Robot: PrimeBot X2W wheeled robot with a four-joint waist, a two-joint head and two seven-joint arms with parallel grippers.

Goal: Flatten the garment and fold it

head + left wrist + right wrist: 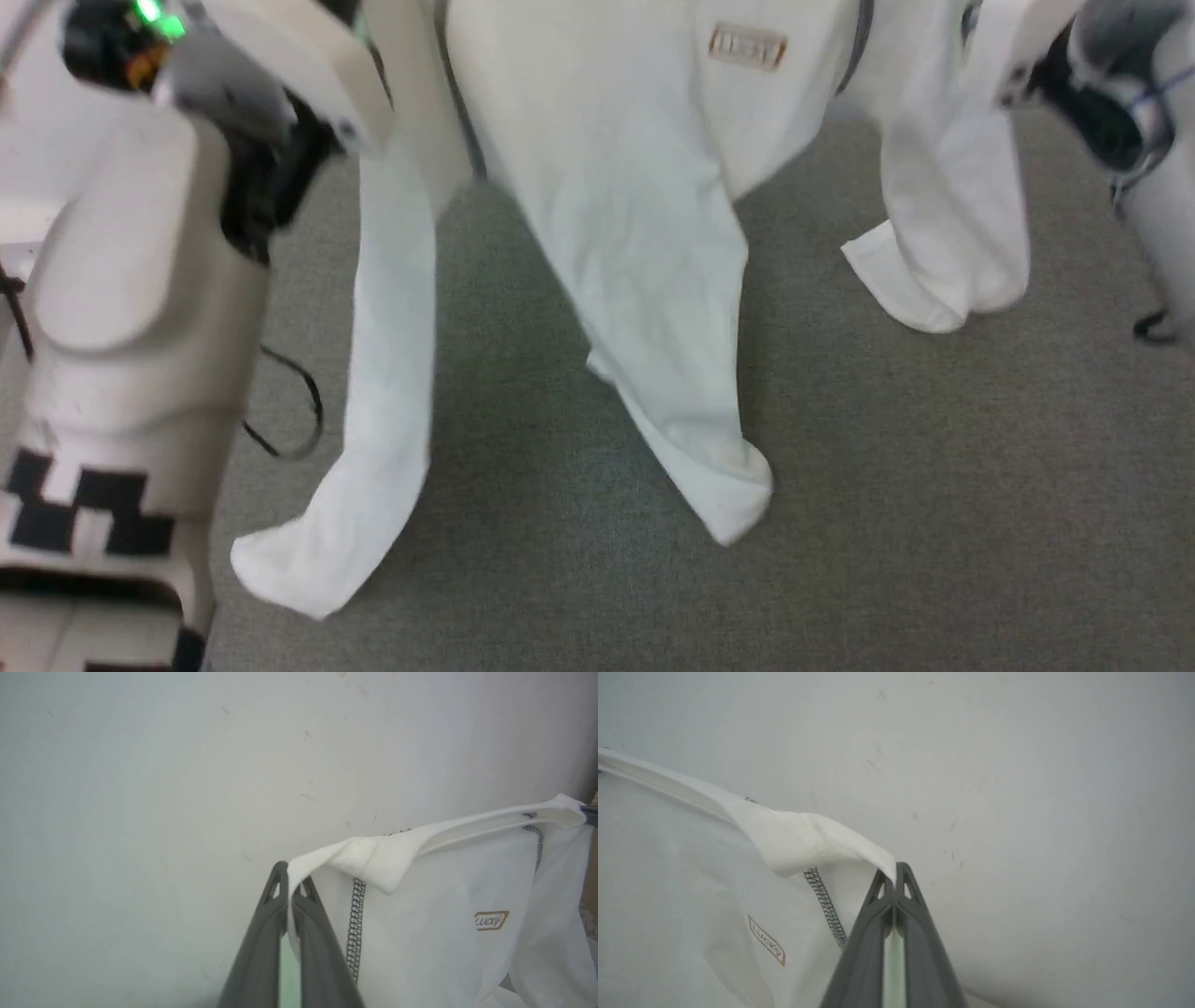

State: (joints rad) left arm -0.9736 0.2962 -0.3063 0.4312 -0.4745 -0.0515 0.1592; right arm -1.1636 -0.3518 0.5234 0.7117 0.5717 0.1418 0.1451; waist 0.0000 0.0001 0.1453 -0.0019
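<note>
While both arms hold it up by its top edge, the white thin-fabric garment (616, 187) with grey-black seam stitching and a small brown-bordered "LUCKY" patch (747, 47) hangs from the top of the head frame over the grey carpet-like floor (934, 485). At lower centre of the left wrist frame the left fingers (266, 938) are pinched together on one corner of the top hem. The right fingers (871, 933) are likewise closed tight on the opposite corner, and the hem is drawn fairly straight between the two grips. This looks like the flattening step: the cloth is spread in the air, not yet laid down, and no fold is made. Its long axis runs top to bottom of the head frame, neck edge up and patch side towards the camera. Limp lobes trail to lower left, centre and right; whether their tips touch the floor I cannot tell. The next move probably calls for both arms to lower together with the top edge taut, so the lower ends land first and the body drapes flat.
</note>
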